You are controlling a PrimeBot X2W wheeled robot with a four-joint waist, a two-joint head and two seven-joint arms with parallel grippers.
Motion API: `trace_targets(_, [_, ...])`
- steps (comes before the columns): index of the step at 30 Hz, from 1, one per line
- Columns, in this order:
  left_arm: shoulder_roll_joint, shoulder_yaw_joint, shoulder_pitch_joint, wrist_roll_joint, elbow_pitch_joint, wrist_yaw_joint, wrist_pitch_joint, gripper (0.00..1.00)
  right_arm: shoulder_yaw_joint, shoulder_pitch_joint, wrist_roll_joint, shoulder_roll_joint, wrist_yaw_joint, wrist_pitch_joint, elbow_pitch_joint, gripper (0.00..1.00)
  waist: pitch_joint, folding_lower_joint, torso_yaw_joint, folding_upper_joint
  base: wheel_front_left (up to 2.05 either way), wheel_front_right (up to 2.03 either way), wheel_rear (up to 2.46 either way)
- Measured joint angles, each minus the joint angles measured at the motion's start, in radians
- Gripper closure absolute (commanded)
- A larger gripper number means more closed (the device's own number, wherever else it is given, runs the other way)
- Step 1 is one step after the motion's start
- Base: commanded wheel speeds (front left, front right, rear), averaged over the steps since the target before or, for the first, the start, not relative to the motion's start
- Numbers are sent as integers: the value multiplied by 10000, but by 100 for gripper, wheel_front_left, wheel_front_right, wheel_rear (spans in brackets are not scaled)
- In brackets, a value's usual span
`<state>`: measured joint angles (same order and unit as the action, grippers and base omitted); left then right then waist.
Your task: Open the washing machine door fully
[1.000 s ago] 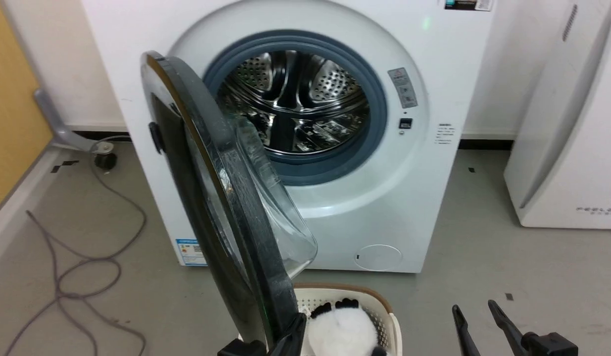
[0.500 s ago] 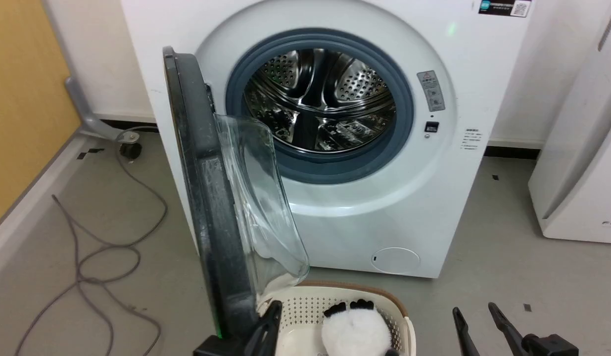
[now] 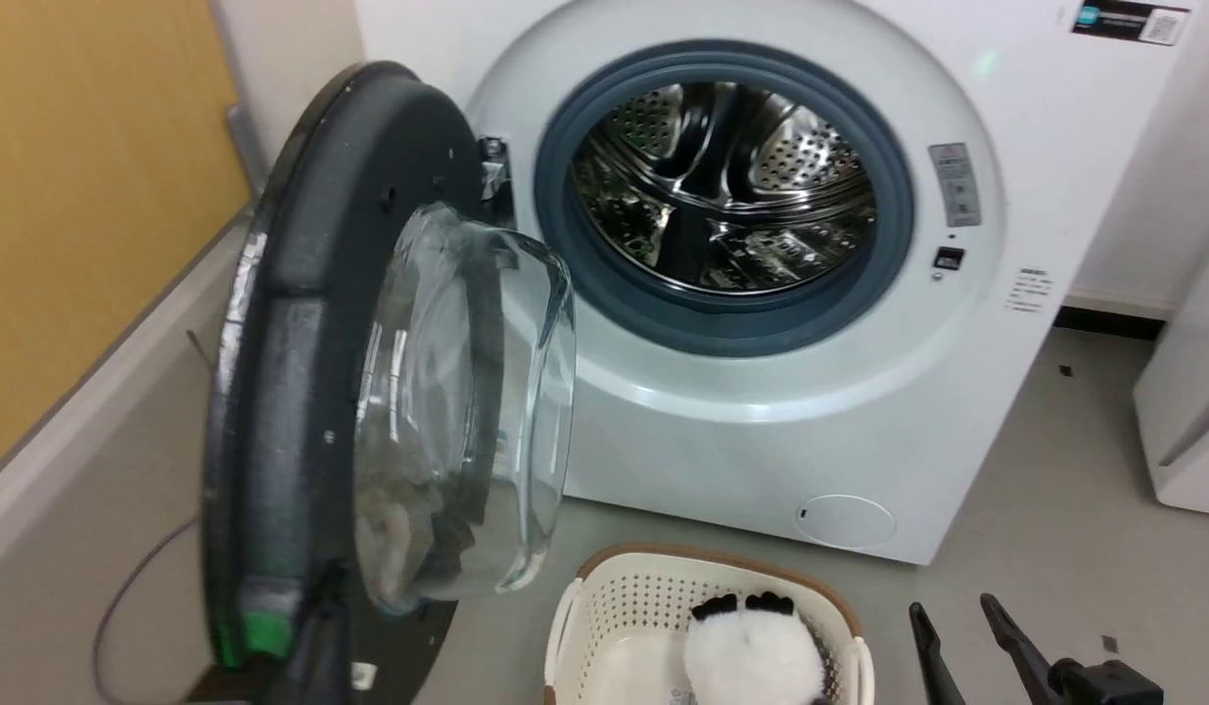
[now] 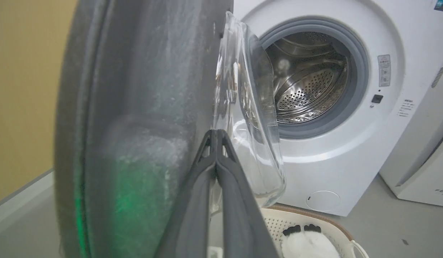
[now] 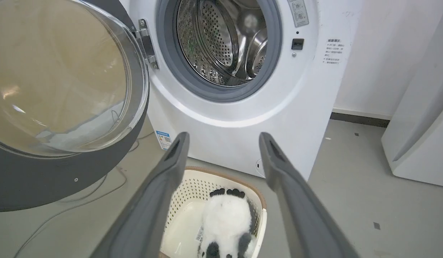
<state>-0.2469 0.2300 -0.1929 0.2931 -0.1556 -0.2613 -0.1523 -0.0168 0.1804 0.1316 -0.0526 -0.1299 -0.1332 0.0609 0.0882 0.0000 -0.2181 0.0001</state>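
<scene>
– Where's the door [image 3: 301, 392]?
– Wide open, left of the washer [image 3: 761, 441]. Left gripper [image 4: 216, 134] pressed together at its inner rim; right gripper [image 5: 223, 135] spread above open floor [image 3: 1054, 548].
– The basket [image 3: 604, 578]?
– Holds a plush toy [image 3: 751, 656].

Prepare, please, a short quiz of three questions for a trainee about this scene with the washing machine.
1. Choose: what lies in the laundry basket? A) a black-and-white plush toy B) a towel C) a bottle
2. True or false: the right end effector is shut on the washing machine door.
3. Fill in: the left end effector has its fingers ___ (together / apart).

Key: 1 A. 2 False: it is open and apart from the door. 3 together.
</scene>
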Motion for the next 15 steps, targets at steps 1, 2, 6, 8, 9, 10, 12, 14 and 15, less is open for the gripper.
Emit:
trace_targets(1, [-77, -165, 3, 84, 36, 0, -38, 100, 0, 0, 0, 0, 0, 2, -10, 0, -15, 0, -70, 0, 0, 0, 0])
trace_targets(2, [-174, -339, 10, 150, 100, 0, -90, 100, 4, 0, 0, 0, 0, 10, -29, 0, -31, 0, -133, 0, 0, 0, 0])
trace_targets(6, [-556, -1078, 174, 522, 673, 81, -353, 100, -17, -7, -2, 0, 0, 88, -82, 0, -125, 0, -296, -1, 0, 0, 0])
trace_targets(8, [-706, -1499, 343, 756, 1058, 92, -485, 100, -48, -11, -2, 0, 0, 102, -98, 0, -157, 1, -312, -1, 0, 0, 0])
trace_targets(9, [-800, -1659, 427, 807, 1246, 92, -541, 100, -33, -12, -4, 0, 0, 134, -105, 0, -173, 0, -307, 0, 0, 0, 0])
trace_targets(10, [-901, -1841, 522, 836, 1467, 119, -614, 100, -19, -12, -12, 0, 0, 167, -109, 0, -188, 0, -301, -1, 0, 0, 0])
trace_targets(12, [-1034, -2127, 711, 997, 1871, 211, -721, 100, 8, -12, -38, 0, 0, 176, -146, 0, -225, 0, -276, 0, 0, 0, 0])
trace_targets(14, [-1168, -2337, 905, 1101, 2311, 366, -832, 100, 46, -12, -92, 0, 0, 222, -176, 0, -269, 0, -241, -1, 0, 0, 0])
trace_targets(15, [-1191, -2449, 1008, 1179, 2516, 430, -882, 100, 59, -12, -92, 0, 0, 232, -192, 0, -290, 1, -226, 0, 0, 0, 0])
